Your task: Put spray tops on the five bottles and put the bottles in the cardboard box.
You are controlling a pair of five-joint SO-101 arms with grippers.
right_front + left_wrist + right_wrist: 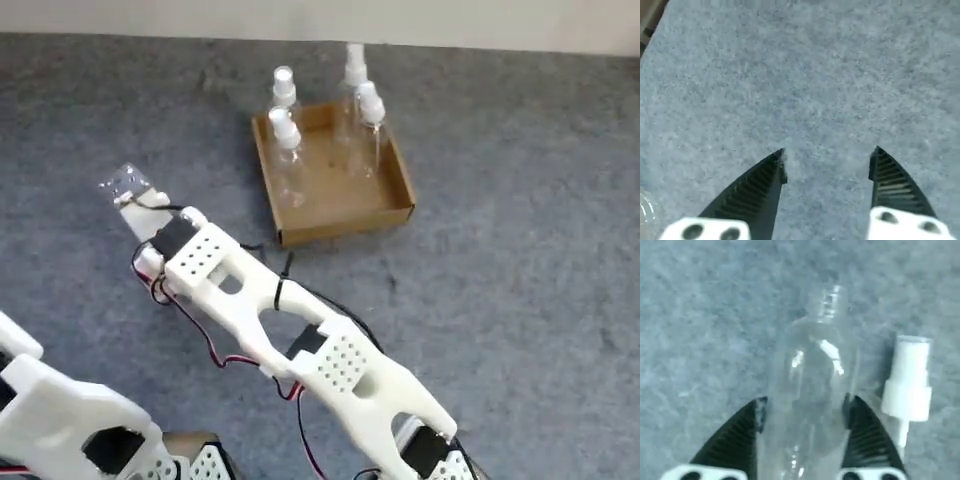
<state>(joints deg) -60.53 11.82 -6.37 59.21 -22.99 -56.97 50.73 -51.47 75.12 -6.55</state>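
While my left pincer (827, 160) gapes open over the grey worktop (815, 75), my right pincer (804, 407) clasps an uncapped bottle (815, 355), a spray top (907, 385) lying just beside.

Four topped clear plastic bottles (288, 165) stand in or behind the brown cardboard box (345, 215); the uncapped fifth bottle (815, 370) lies beside a loose white spray top (907, 385)

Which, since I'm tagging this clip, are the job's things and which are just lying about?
Job's things: uncapped bottle, held in the right gripper; loose spray top lying beside it; four capped bottles at the cardboard box; left gripper, open.
Just there: grey carpet; the red and black cables along the arm.
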